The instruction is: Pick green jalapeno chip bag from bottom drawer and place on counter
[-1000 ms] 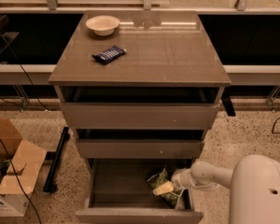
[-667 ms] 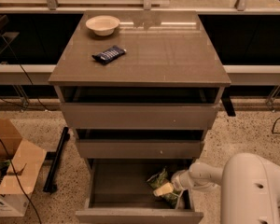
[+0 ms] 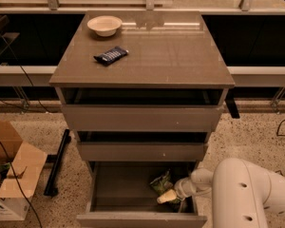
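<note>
The bottom drawer [image 3: 133,220] is pulled open below two other drawers. The green jalapeno chip bag [image 3: 160,183] lies crumpled at the drawer's right side, near the back. My gripper [image 3: 167,196] reaches into the drawer from the right, its pale tip right at the bag's lower edge; the white arm [image 3: 242,194] fills the lower right. The counter [image 3: 142,49] is the glossy grey-brown top of the cabinet.
A small dark-blue snack bar wrapper [image 3: 111,55] and a white bowl [image 3: 104,25] sit on the counter's left half. The two upper drawers [image 3: 142,118] stand slightly open. Cardboard boxes [image 3: 12,170] and a black bar [image 3: 57,163] lie on the floor at left.
The arm's white body has moved further into view at the lower right. The gripper stays at the bag in the drawer.
</note>
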`<state>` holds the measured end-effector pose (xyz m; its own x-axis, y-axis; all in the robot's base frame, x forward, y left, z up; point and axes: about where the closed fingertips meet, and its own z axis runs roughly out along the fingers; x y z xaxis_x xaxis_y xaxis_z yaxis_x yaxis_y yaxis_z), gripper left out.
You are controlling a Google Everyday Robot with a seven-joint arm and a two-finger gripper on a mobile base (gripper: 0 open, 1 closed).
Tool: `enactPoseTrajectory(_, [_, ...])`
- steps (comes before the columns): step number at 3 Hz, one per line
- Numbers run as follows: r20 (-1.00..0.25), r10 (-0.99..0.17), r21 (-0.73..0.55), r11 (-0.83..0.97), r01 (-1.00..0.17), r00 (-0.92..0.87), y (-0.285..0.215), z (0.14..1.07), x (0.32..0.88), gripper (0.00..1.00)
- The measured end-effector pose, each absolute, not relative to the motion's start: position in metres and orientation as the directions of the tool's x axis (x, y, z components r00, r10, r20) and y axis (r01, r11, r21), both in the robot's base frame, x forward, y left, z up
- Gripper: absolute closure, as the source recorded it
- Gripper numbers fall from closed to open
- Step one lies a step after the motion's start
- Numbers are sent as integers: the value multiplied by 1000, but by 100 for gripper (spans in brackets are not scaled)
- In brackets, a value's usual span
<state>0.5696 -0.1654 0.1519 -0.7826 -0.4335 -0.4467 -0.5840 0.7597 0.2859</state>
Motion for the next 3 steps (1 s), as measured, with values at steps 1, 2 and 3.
enactPoseTrajectory(1, [-439, -429, 309, 753, -581, -789, -163, 145, 565, 15])
enactPoseTrajectory(2, [-447, -430, 311, 748, -586, -785, -159, 148, 561, 38])
enactPoseTrajectory(3, [-448, -411, 320, 755, -572, -794, -158, 141, 557, 61])
